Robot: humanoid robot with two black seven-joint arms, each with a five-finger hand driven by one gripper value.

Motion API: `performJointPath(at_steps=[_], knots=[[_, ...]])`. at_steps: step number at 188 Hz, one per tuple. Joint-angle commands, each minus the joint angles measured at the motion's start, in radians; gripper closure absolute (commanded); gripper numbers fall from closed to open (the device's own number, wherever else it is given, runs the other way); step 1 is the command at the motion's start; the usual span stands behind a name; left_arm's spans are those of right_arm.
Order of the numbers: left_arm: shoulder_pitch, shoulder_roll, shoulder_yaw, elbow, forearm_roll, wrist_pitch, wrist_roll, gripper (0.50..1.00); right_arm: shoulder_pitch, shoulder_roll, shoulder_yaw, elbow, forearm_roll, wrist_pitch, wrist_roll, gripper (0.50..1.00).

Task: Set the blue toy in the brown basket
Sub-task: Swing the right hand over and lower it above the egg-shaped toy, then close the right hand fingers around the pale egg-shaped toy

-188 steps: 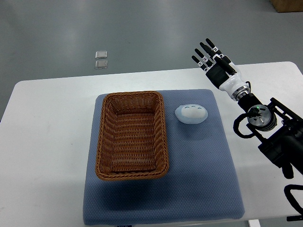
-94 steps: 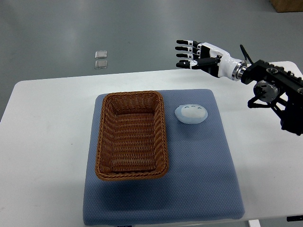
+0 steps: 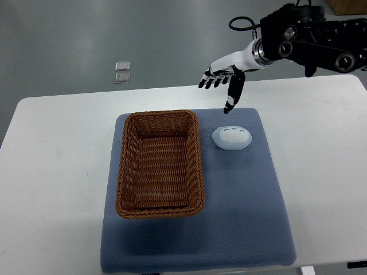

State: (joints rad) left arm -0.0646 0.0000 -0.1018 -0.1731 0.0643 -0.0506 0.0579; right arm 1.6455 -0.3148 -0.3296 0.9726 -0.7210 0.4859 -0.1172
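One pale blue rounded toy (image 3: 231,138) is seen lying on a blue-grey padded mat (image 3: 246,212), just right of the far end of one brown woven wicker basket (image 3: 160,164), which is seen to hold nothing. The mat is spread on one white table (image 3: 51,172). One right hand (image 3: 222,77) is held above the far edge of the table, beyond the toy, its fingers spread and nothing grasped, the thumb pointed down toward the toy. Two small clear squares (image 3: 122,72) are seen on the grey floor beyond.

Pale blue toy (image 3: 231,137) just R of empty brown basket (image 3: 160,164)
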Motion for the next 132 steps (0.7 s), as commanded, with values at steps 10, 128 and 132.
performJointPath(at_steps=[10, 128, 132], knots=[[0.000, 0.000, -0.001, 0.001, 0.000, 0.000, -0.001, 0.500, -0.003, 0.039, -0.022, 0.017, 0.003, -0.009, -0.015, 0.593], [0.000, 0.000, 0.001, 0.003, 0.000, 0.001, 0.000, 0.500, -0.154, 0.025, -0.043, 0.008, -0.032, -0.110, -0.029, 0.595], [0.000, 0.000, 0.001, 0.003, 0.000, 0.000, 0.000, 0.500, -0.156, 0.025, -0.043, 0.008, -0.032, -0.110, -0.030, 0.595]])
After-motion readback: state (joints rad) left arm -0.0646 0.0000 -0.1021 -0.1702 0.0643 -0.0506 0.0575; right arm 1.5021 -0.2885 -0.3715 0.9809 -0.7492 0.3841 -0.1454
